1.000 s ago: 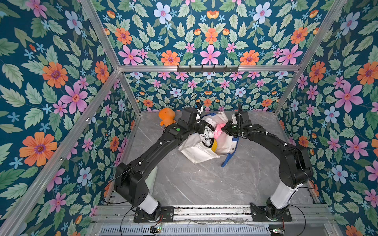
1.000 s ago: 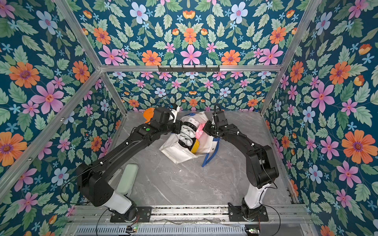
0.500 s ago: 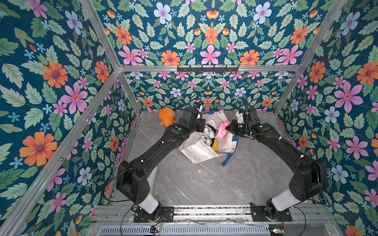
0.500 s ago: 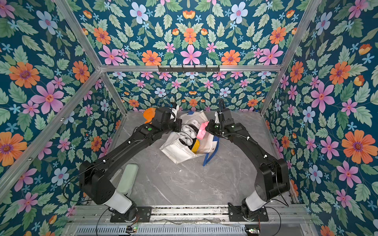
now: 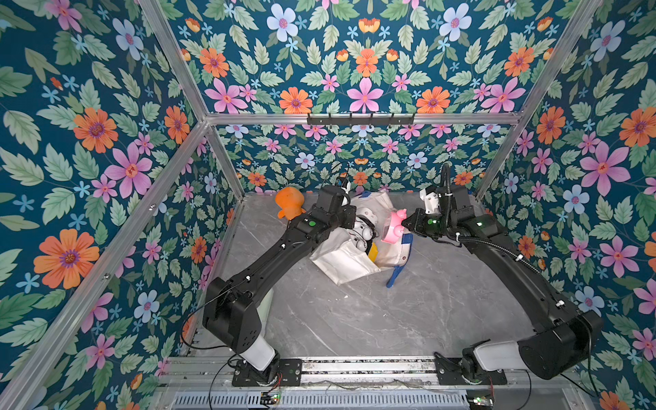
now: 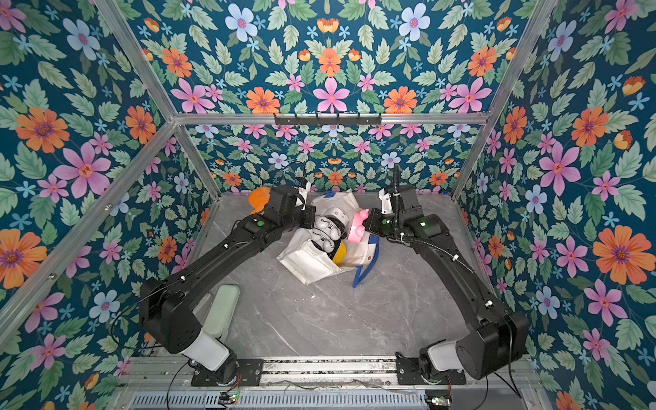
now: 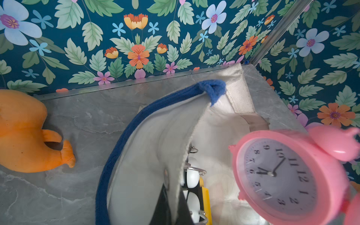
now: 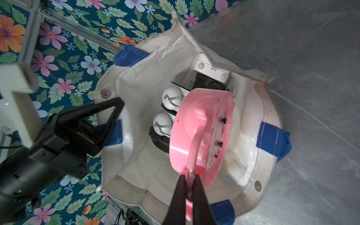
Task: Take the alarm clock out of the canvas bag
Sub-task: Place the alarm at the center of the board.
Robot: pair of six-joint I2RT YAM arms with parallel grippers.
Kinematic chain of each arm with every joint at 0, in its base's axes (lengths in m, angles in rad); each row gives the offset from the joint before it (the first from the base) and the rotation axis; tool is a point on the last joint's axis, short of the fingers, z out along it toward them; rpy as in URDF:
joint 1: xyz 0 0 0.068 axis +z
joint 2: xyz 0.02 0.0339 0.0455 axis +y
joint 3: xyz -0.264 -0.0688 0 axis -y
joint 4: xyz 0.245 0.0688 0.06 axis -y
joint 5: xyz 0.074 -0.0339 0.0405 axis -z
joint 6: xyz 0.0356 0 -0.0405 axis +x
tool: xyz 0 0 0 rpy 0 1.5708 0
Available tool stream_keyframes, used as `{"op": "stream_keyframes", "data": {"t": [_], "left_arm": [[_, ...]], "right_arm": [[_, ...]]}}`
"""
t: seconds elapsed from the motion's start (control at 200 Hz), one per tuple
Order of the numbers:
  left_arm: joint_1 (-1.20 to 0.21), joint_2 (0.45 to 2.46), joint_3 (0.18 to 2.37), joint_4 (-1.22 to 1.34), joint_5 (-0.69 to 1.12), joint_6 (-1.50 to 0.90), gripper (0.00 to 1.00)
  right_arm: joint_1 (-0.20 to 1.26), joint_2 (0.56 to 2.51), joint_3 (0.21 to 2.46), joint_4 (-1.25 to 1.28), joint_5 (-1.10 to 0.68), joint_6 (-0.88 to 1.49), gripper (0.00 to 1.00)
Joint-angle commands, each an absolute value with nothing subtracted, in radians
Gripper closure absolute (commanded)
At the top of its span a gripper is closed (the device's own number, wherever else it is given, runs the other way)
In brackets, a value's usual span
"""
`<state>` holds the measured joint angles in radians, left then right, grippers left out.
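Numerals 1 to 12 read clearly on the pink alarm clock [image 7: 282, 175], which hangs just above the open mouth of the canvas bag [image 5: 340, 262], with the right fingers [image 8: 180, 198] clamped on a pink piece at its edge. The left fingers [image 8: 116, 103] pinch the bag's rim, their tips hidden by fabric. Inside the bag sit a white-belled clock [image 8: 171, 97] and something yellow [image 7: 206, 202], half hidden.

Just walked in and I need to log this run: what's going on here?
The right gripper is shut on the handle of a pink alarm clock, holding it over the open mouth of the canvas bag. The left gripper pinches the bag's rim, holding it open. Another clock with white bells lies inside the bag, and an orange toy lies on the table near the back wall.
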<state>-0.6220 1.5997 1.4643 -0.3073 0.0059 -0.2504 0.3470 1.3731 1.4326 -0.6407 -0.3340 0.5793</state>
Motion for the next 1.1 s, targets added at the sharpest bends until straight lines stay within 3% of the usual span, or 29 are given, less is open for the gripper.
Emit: {"op": "stream_keyframes", "data": {"t": [0.0,0.655,1.095], "left_arm": [[-0.621,1.597,1.466,-0.245,0.021,-0.227,1.0],[-0.618,1.575,1.452,-0.259,0.028,-0.223,1.0],[-0.617,1.552,1.425,-0.259,0.014,-0.225,1.0]], "right_arm": [[0.331,1.339,1.452,-0.681,-0.347,0.543,1.0],[0.013,1.398,1.455,-0.716,-0.429,0.529,1.0],[-0.031,1.581,1.394,-0.527,-0.461,0.575,1.0]]}}
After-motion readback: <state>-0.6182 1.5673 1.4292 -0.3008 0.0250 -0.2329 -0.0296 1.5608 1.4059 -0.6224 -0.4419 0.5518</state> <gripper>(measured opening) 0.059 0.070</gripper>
